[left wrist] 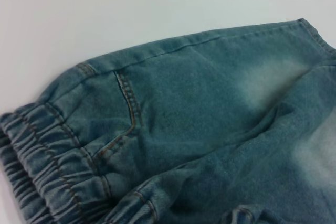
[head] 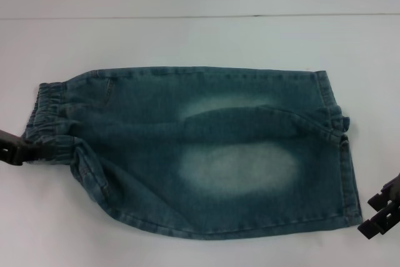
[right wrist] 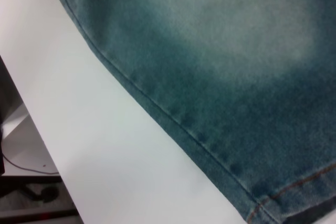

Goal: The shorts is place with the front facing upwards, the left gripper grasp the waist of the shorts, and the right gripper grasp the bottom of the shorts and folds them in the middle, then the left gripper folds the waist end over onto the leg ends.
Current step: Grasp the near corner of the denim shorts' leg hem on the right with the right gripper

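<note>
The blue-teal denim shorts (head: pixel 206 154) lie flat on the white table (head: pixel 187 35), legs side by side, with pale faded patches on top. The puckered waist (head: pixel 45 112) is at the left and the leg ends (head: pixel 351 173) at the right. My left gripper (head: pixel 39 151) reaches in from the left edge and is shut on the near corner of the waist, where the cloth bunches. The left wrist view shows the waist (left wrist: pixel 37 156) and a pocket seam (left wrist: pixel 126 103) up close. My right gripper (head: pixel 366 217) stands open just off the near right corner of the leg ends, holding nothing.
The table's back edge (head: pixel 200 16) runs across the far side. In the right wrist view, the shorts' side edge (right wrist: pixel 173 124) crosses white table (right wrist: pixel 105 145), with the table's edge and dark floor clutter (right wrist: pixel 21 192) beyond.
</note>
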Robot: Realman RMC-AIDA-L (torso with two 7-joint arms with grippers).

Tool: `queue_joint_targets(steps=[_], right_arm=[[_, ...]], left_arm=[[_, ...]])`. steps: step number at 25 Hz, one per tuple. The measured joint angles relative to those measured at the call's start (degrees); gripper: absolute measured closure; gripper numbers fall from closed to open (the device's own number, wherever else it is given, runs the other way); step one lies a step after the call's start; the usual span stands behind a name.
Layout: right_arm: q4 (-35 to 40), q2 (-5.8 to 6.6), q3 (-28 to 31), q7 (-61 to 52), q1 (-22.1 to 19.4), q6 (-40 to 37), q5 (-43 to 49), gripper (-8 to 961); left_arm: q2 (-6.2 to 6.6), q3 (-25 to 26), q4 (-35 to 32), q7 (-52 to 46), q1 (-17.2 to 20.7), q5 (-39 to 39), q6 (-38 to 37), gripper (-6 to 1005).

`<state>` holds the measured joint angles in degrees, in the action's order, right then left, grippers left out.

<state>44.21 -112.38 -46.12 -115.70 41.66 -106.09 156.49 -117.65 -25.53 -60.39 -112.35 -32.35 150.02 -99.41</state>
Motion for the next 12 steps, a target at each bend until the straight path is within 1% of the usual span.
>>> queue_joint_targets(steps=[10,12], right_arm=[[-3.8,-0.30,-2.9,-0.8,1.6,3.4,0.1,42],[-4.1,-0.38,-3.1,-0.8,1.8,3.7,0.1,67]], left_arm=[[-0.07,0.0,0.4,0.0,0.0,0.0,0.4,981],[-0.17,0.0,0.4,0.0,0.2,0.0,0.7,981]])
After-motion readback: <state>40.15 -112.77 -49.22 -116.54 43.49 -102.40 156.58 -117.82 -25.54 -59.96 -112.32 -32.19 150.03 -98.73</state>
